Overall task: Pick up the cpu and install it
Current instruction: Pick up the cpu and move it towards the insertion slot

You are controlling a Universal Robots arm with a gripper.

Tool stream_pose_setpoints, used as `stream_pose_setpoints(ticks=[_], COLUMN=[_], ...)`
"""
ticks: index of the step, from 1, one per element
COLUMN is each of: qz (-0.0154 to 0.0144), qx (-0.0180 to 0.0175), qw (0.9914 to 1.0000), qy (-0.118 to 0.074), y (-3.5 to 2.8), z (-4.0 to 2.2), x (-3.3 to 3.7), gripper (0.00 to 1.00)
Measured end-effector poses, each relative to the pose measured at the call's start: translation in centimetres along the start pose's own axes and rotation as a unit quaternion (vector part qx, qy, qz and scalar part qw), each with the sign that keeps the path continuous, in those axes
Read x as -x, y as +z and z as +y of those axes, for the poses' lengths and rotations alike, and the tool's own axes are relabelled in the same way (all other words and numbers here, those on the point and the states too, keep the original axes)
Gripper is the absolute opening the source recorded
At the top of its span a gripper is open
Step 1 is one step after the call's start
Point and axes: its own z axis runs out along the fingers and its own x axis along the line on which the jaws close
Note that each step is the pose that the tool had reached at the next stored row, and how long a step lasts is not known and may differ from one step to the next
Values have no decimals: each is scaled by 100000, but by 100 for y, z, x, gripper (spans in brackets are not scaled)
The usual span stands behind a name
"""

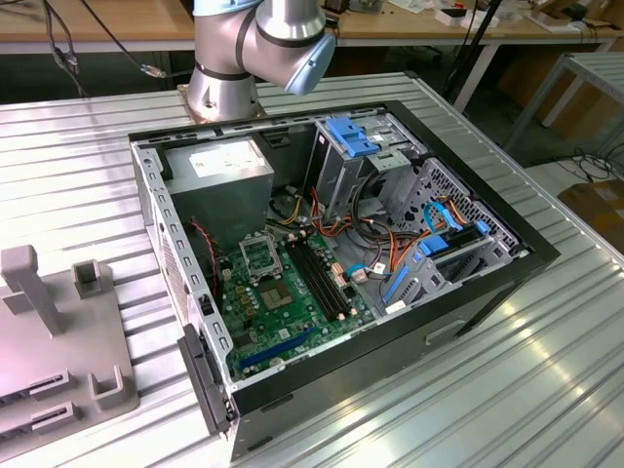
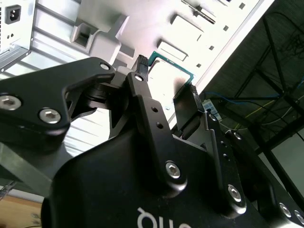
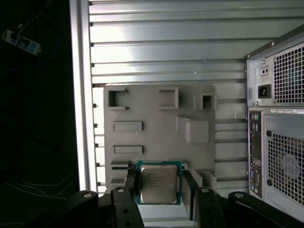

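Gripper (image 3: pixel 159 181) pinches cpu (image 3: pixel 158 186) edges (tray (image 3: pixel 152 118) well below).

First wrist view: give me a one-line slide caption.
Black gripper clasps the pale silver-grey square cpu over a grey moulded tray on the ribbed metal table.

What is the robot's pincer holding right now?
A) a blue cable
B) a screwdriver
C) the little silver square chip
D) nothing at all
C: in the first wrist view the cpu sits clamped between the two sides of the pincer, held over the grey tray.
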Motion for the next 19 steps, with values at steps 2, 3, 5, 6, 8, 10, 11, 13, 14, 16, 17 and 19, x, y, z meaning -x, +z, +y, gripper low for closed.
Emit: stream_pose_setpoints(ticks=[2,3,5,6,8,10,11,13,14,16,17,19], qz=[0,1,0,2,2,4,5,4,4,10,12,12], qx=[-2,-2,0,-2,-1,-2,-2,-1,1,-2,-3,-3], qw=[100000,100000,100000,100000,100000,100000,100000,100000,100000,100000,100000,100000], qy=[1,1,2,0,-2,-1,1,3,2,2,1,2], y=[0,0,0,-1,-1,-1,-1,-1,-1,-2,-2,-2], z=[1,1,1,2,2,3,3,4,5,5,6,6], x=[13,21,33,39,64,85,93,116,128,141,153,168], gripper=[47,47,47,47,47,47,47,47,47,47,47,47])
